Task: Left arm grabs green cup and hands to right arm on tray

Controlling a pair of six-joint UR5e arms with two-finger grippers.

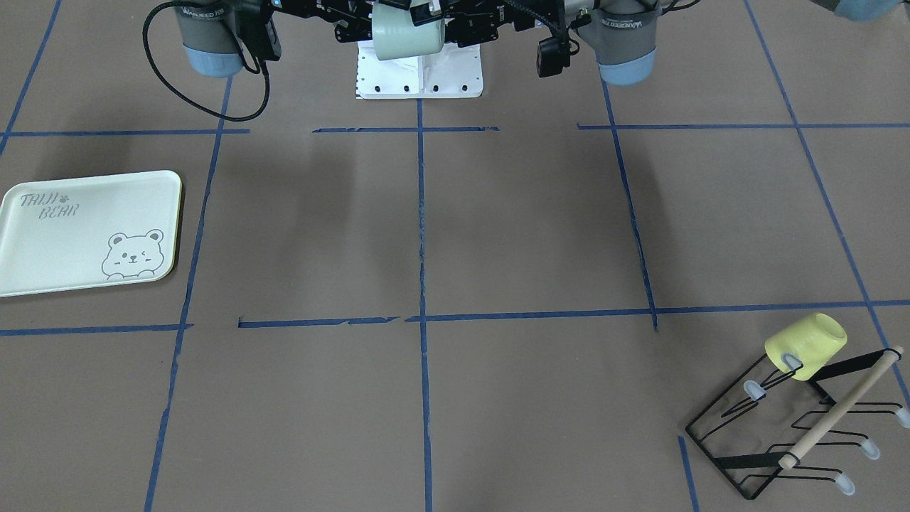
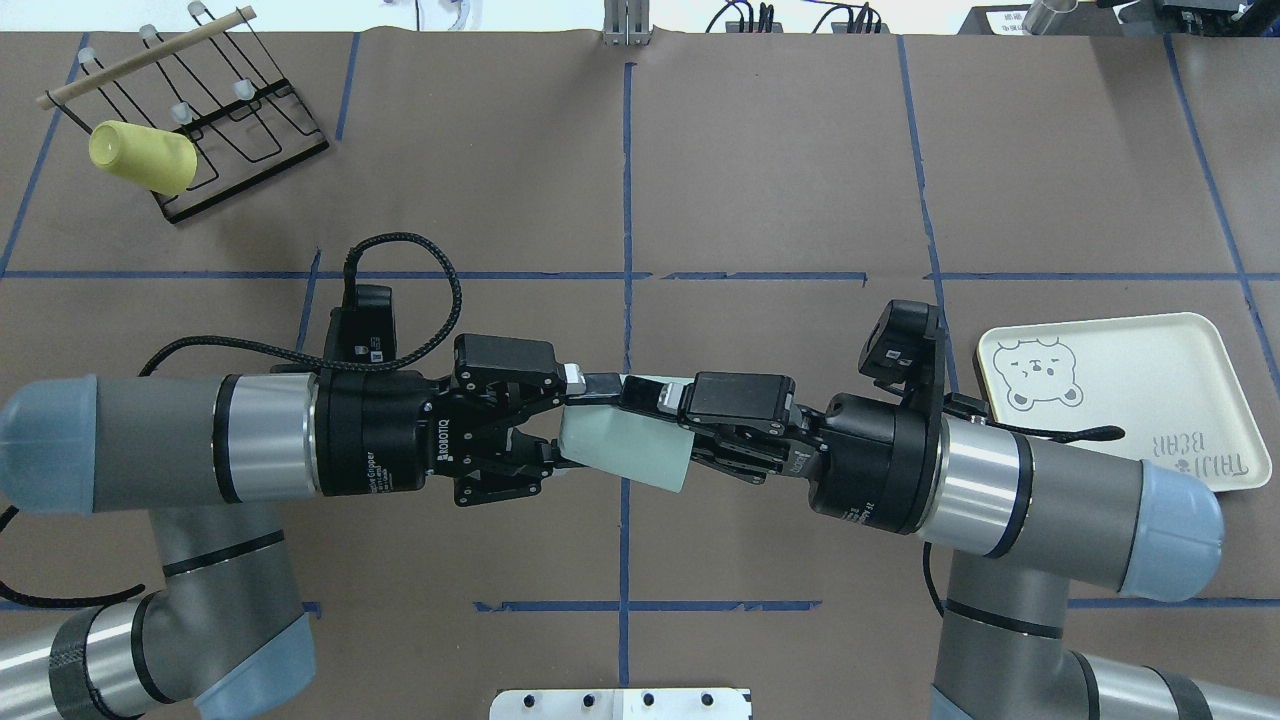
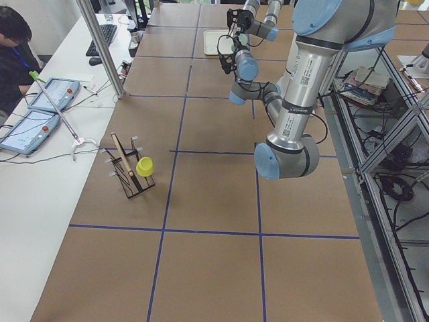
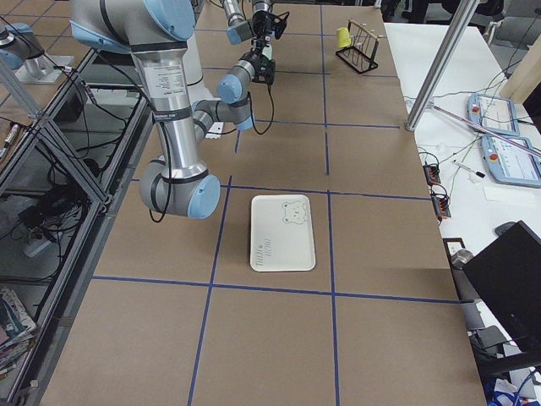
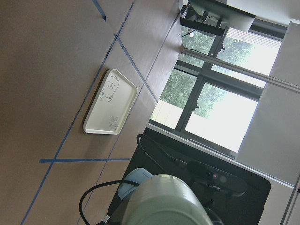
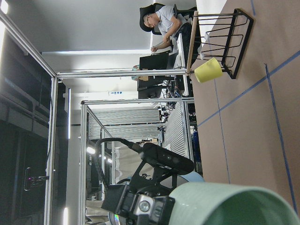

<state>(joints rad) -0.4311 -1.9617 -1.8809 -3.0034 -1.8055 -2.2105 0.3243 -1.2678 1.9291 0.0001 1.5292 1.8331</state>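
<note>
Here's the brown table (image 2: 800, 150), crossed with blue tape lines. Over it, my left arm (image 2: 150, 440) and my right arm (image 2: 1080, 500) reach in level from either side and meet nose to nose above the centre line. The tray (image 2: 1120, 360) lies flat beside my right wrist, bear drawing up, nothing on it. Far corner on my left: the black wire rack (image 2: 250, 180).

Now the claws. My left gripper (image 2: 580, 425) is closed around the base end of the green cup (image 2: 625, 445), one finger on each side of it. My right gripper (image 2: 675, 430) has one finger inside the mouth end and one outside, right against the wall. Whether it is pressing, I cannot tell.

The cup lies on its side in the air between them, well apart from the tray. The yellow cup (image 2: 142, 158) sits on a rack prong.
</note>
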